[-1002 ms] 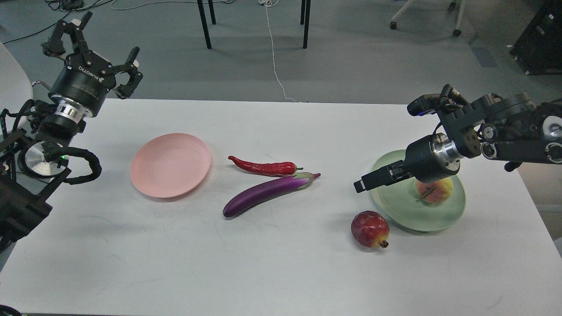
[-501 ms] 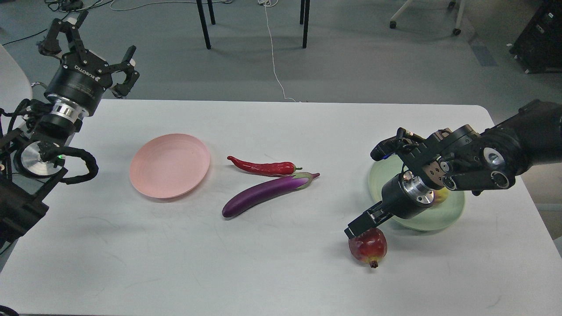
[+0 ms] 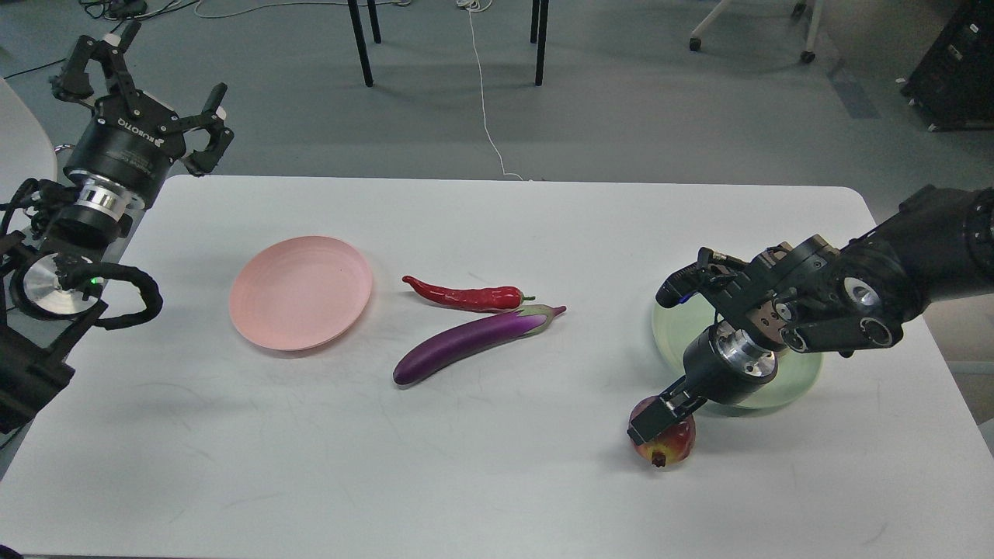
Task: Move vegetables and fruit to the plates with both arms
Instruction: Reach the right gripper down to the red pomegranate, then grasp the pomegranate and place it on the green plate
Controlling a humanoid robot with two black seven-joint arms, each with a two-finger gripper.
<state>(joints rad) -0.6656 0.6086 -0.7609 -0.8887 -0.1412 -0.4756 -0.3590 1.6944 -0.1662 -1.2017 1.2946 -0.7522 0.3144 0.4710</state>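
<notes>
Pomegranate (image 3: 666, 444) lies on the tabletop (image 3: 497, 481) near its right front edge, just beside the green plate (image 3: 792, 380). Right claw (image 3: 656, 418) sits on top of it, touching; whether its fingers are apart or clamped cannot be told. Left claw (image 3: 140, 81) hangs spread wide and empty past the far left corner.

A robotics lab or test room, by every sign. A plain white table (image 3: 497, 481) stands on a grey-blue carpeted floor (image 3: 637, 116), with loose cables (image 3: 485, 101) trailing across it. Black table or chair legs (image 3: 361, 43) rise at the back, castor wheels (image 3: 808, 56) of an office chair show top right, and dark equipment (image 3: 951, 70) sits in the far corner. Nothing homely here.
</notes>
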